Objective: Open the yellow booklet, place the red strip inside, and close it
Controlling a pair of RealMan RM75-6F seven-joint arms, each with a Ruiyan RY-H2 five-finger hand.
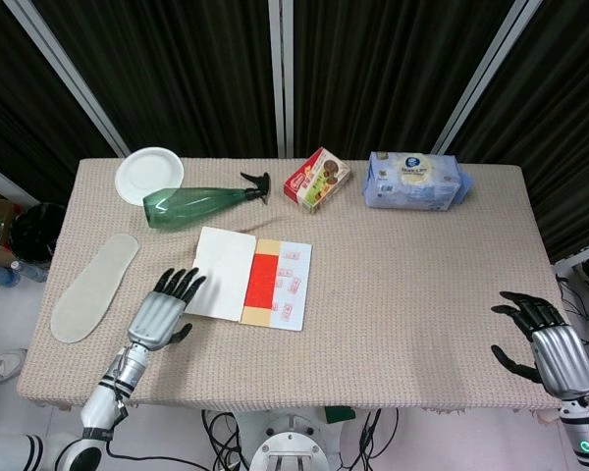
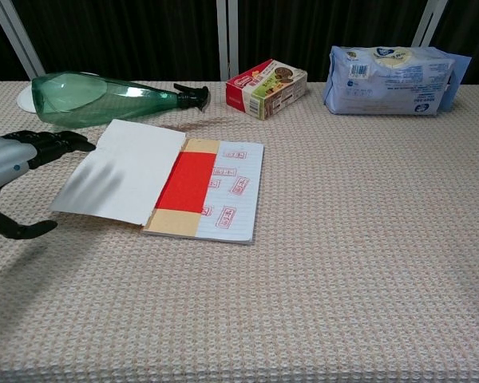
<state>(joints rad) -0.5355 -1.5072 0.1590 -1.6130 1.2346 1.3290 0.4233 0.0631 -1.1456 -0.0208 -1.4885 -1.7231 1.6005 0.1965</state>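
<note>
The booklet (image 1: 226,286) (image 2: 136,179) lies open on the table, its white left leaf spread flat and a stamped lined page on the right. A red strip (image 1: 262,282) (image 2: 188,181) rests along the tan inner fold. My left hand (image 1: 159,314) (image 2: 12,159) hovers open just left of the booklet, fingers spread, touching nothing. At the table's right front corner my right hand (image 1: 545,345) is open and empty, seen only in the head view.
A green spray bottle (image 1: 198,205) (image 2: 96,96) lies behind the booklet, with a white plate (image 1: 149,175) further back. A snack box (image 1: 317,179) (image 2: 266,87) and blue tissue pack (image 1: 415,181) (image 2: 391,69) sit at the rear. A pale insole (image 1: 94,286) lies at the left.
</note>
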